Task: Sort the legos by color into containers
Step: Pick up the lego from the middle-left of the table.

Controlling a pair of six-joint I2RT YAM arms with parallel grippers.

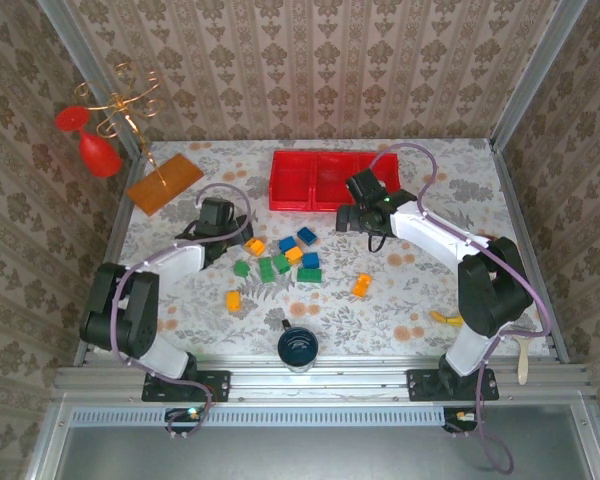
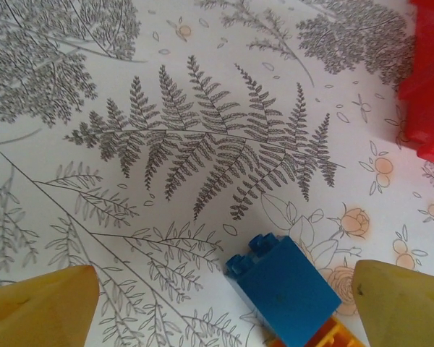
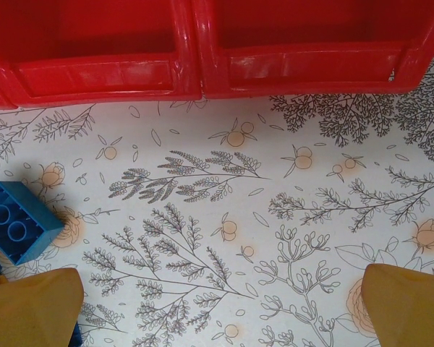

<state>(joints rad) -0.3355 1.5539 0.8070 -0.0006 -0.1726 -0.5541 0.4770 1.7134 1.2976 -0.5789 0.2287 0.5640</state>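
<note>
The legos lie loose mid-table: blue ones (image 1: 306, 236), green ones (image 1: 266, 269) and orange ones (image 1: 361, 285). The containers are a red divided tray (image 1: 290, 180) at the back. My left gripper (image 1: 230, 228) hovers at the left of the pile, open. In the left wrist view a blue brick (image 2: 289, 293) lies between its fingers (image 2: 40, 307), close to the right one and touching neither, resting partly on an orange brick (image 2: 333, 338). My right gripper (image 1: 360, 212) is open just in front of the tray (image 3: 94, 76), with bare cloth between its fingers (image 3: 409, 303). A blue brick (image 3: 14, 220) lies to its left.
A dark blue cup (image 1: 298, 346) stands near the front edge. A flat orange board (image 1: 165, 183) lies at the back left, with a red glass (image 1: 98, 155) on a wire stand beside it. A banana (image 1: 445, 318) lies at the front right. Patterned walls enclose the table.
</note>
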